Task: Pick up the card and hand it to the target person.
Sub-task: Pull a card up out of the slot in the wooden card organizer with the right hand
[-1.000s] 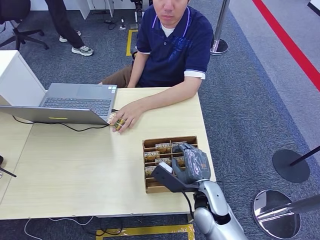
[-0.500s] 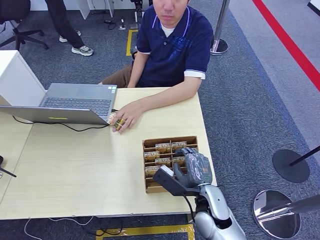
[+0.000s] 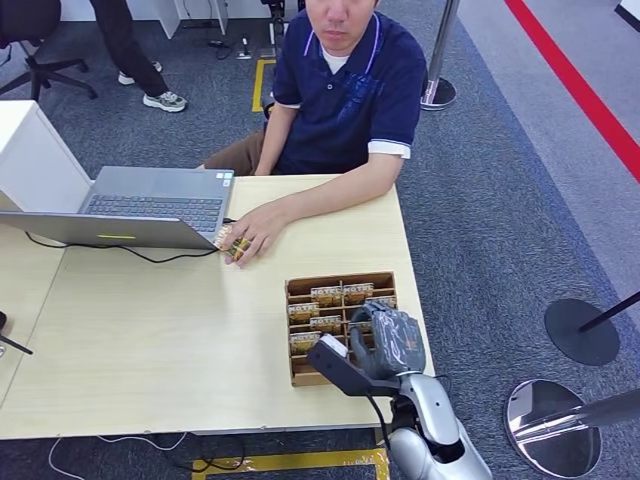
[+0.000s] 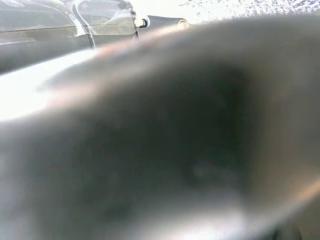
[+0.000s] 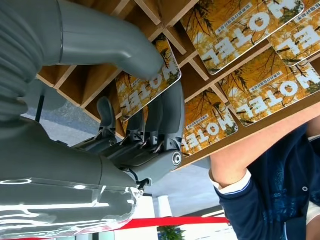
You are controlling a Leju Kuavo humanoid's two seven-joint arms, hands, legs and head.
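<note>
In the box (image 3: 300, 292) on the bench (image 3: 151, 330), your right hand (image 5: 151, 125) pinches one card (image 5: 148, 85) between thumb and fingers so it can lift out.

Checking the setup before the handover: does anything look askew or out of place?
One thing: in the right wrist view, the card pinched by the right hand sits tilted and raised out of the wooden tray, unlike the other cards standing in their compartments. That fits a pickup under way; nothing looks spilled or damaged.
</note>
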